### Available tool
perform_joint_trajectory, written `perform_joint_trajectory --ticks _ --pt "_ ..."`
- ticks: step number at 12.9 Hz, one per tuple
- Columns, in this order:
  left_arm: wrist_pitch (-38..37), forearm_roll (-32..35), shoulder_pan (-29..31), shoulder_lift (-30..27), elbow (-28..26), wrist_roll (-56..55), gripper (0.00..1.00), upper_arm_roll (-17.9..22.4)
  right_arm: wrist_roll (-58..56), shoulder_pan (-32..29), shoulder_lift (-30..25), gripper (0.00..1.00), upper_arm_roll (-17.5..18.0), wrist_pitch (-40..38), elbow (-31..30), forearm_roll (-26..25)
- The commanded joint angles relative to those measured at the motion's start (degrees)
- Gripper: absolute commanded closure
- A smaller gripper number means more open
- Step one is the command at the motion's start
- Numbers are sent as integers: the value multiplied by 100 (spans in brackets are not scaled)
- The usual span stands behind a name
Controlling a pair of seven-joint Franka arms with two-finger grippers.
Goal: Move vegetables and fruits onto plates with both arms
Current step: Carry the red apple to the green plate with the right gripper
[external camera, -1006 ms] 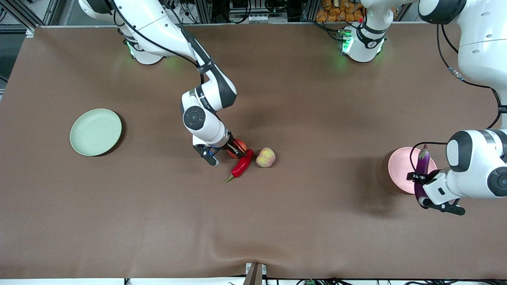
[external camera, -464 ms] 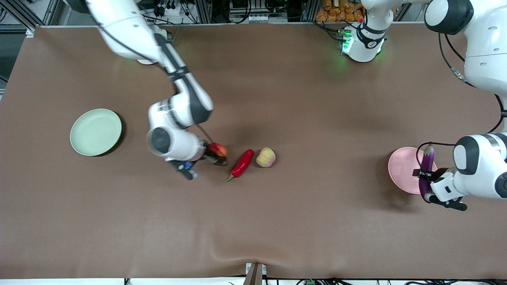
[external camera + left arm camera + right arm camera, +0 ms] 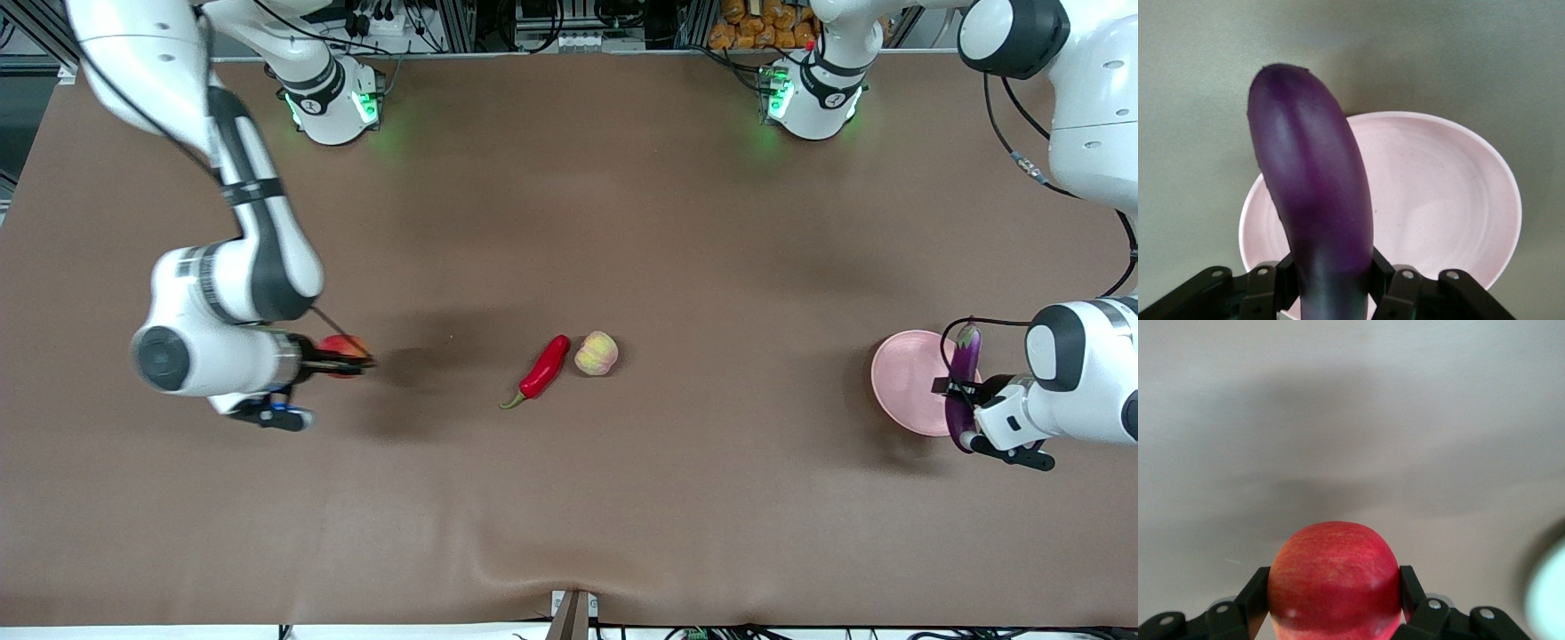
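My right gripper (image 3: 349,359) is shut on the red apple (image 3: 340,351) and holds it above the brown table, toward the right arm's end from the chili. In the right wrist view the apple (image 3: 1333,577) fills the jaws of the right gripper (image 3: 1333,588). The right arm hides the green plate in the front view; only its pale blurred edge (image 3: 1549,597) shows in the right wrist view. My left gripper (image 3: 957,392) is shut on the purple eggplant (image 3: 964,366) over the pink plate (image 3: 900,380). In the left wrist view the eggplant (image 3: 1313,193) stands in the left gripper (image 3: 1333,272) above the pink plate (image 3: 1451,193).
The red chili pepper (image 3: 544,367) and the peach (image 3: 597,353) lie side by side, almost touching, at the table's middle. A ripple in the brown cloth (image 3: 498,542) runs near the table's edge nearest the front camera.
My right arm has lifted the apple from beside the chili and swung it toward the right arm's end, now covering the green plate. My left gripper with the eggplant has shifted slightly.
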Motion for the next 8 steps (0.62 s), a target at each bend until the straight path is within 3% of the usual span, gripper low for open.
perform_joint_trajectory --ticks 1,2,3,4,6,8 --pt "-42 -192 28 -33 -98 -39 100 -20 -1521 -860 -675 100 108 -45 -861 -408" --pt "-34 -201 28 -16 -98 -56 100 -29 -1919 -1221 -763 100 108 -36 -1098 -488" --pt "-25 -227 2 2 -89 -65 87 -29 -2305 -1547 -782 100 108 -27 -1205 -602" --pt "1 -228 -16 54 -81 -65 52 -20 -2675 -1863 -773 100 108 -27 -1232 -673" --pt "28 -280 -8 107 -72 -83 1 -29 -3203 -2304 -790 100 117 121 -1573 -673" --pt "28 -377 -34 107 -72 -92 0 -20 -3739 -2734 -931 100 117 446 -2091 -673"
